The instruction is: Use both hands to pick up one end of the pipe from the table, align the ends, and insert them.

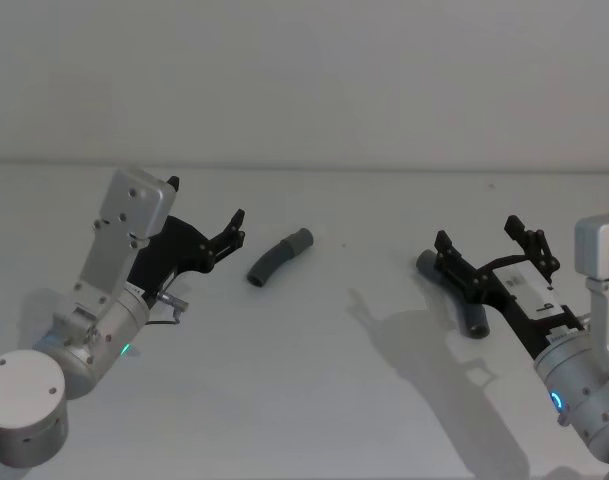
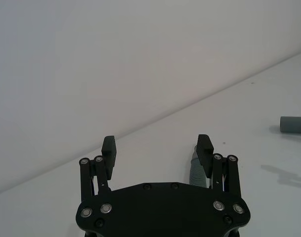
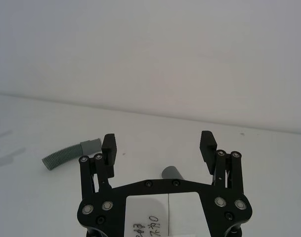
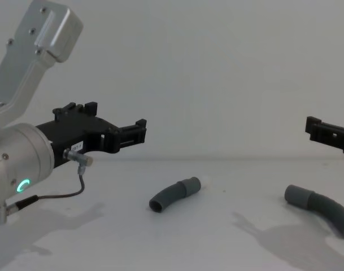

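Reach stage: left gripper and right gripper hover, fingers wide open, empty. Left hose is at its 3 o'clock, right hose underneath. Next, lower and grab each.

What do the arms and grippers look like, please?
Thick silver cylinders with a glowing ring: green on the left arm, bluish on the right arm. Left gripper and right gripper are black, two-fingered; the right bears a white label, the left a thin cable.
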